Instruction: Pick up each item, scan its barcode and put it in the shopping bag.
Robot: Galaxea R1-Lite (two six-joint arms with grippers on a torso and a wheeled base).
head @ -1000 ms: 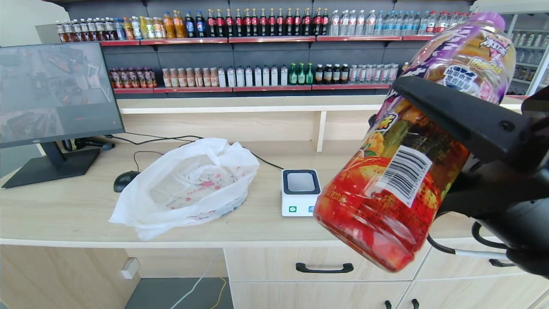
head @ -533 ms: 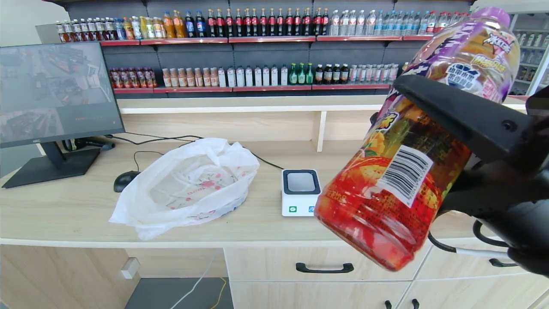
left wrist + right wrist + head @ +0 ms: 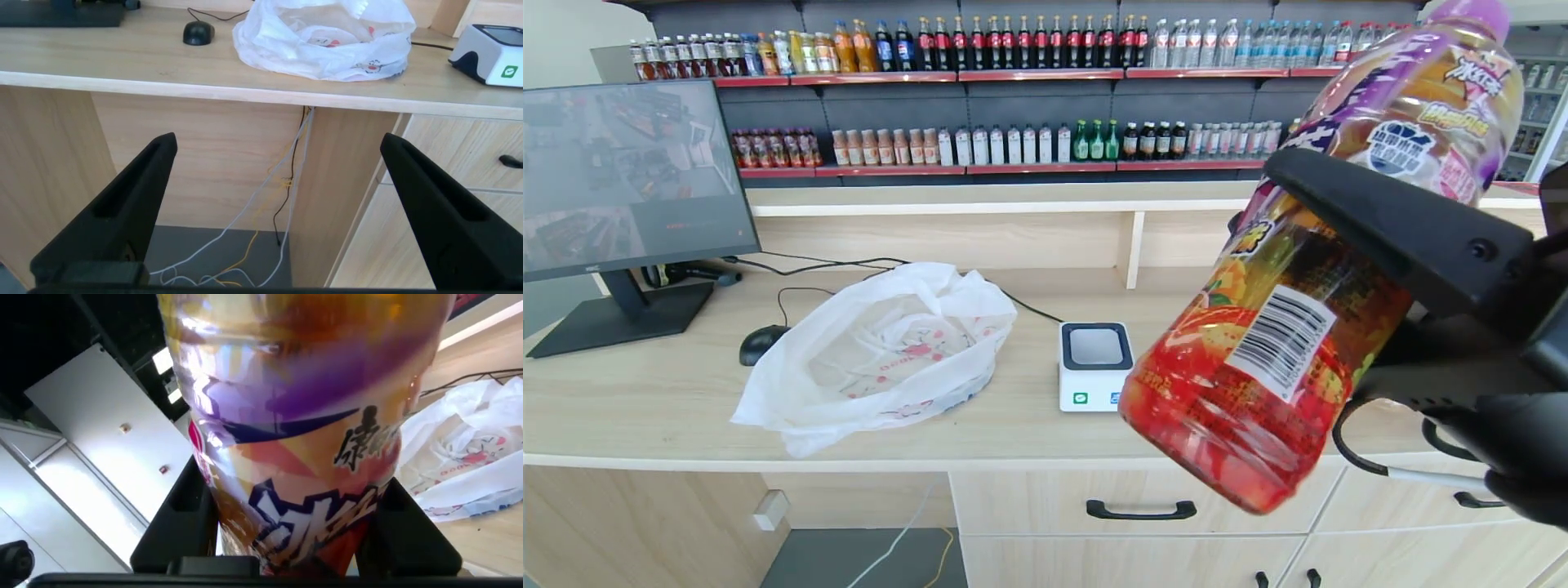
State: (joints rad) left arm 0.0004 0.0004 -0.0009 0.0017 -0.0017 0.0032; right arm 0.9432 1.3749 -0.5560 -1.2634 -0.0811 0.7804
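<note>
- The right gripper (image 3: 298, 518) is clamped on a plastic drink bottle with a red, orange and purple label and a purple cap (image 3: 1298, 278), one black finger on each side of its body.
- The bottle hangs in the air, tilted, with its cap up and away and its red base low over the front edge of the light wooden counter (image 3: 645, 408), towards the right end. Its white barcode patch (image 3: 1278, 343) faces the head camera.
- A small white box scanner with a dark glass top (image 3: 1094, 365) stands on the counter near the middle, just beside the bottle's base in the head view.
- A white, crumpled plastic shopping bag with a pink print (image 3: 882, 351) lies on the counter between the scanner and a black computer mouse (image 3: 760, 343), its mouth loosely open.
- A black flat monitor on a stand (image 3: 629, 180) sits at the counter's left end.
- The left gripper (image 3: 279, 143) hangs below the counter's front edge, its fingers spread wide and grasping nothing.
</note>
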